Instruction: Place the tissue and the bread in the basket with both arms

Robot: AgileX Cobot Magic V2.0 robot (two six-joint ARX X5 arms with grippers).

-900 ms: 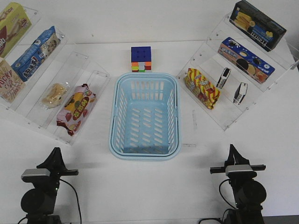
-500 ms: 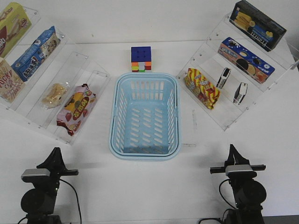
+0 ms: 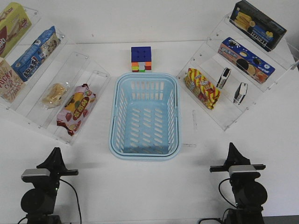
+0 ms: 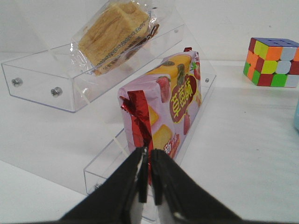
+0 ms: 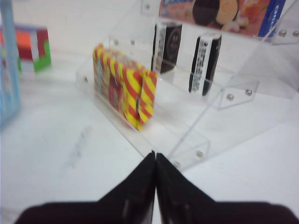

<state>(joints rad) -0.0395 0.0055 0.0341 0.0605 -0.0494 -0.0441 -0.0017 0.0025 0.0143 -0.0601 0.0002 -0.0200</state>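
Observation:
The light-blue basket (image 3: 145, 116) stands empty in the middle of the table. The wrapped bread (image 3: 53, 94) lies on the left clear shelf; it also shows in the left wrist view (image 4: 114, 32). Two black tissue packs (image 3: 224, 78) (image 3: 240, 93) stand on the right clear shelf, and also show in the right wrist view (image 5: 165, 46) (image 5: 204, 65). My left gripper (image 3: 55, 153) (image 4: 149, 150) is shut and empty at the front left, well short of the shelf. My right gripper (image 3: 231, 148) (image 5: 155, 155) is shut and empty at the front right.
A pink strawberry bag (image 3: 74, 108) lies beside the bread. A red-yellow snack bag (image 3: 202, 87) sits next to the tissues. A colour cube (image 3: 141, 59) stands behind the basket. Snack boxes fill the upper shelves on both sides (image 3: 32, 53) (image 3: 245, 59).
The right wrist has shifted very slightly; everything else is unmoved.

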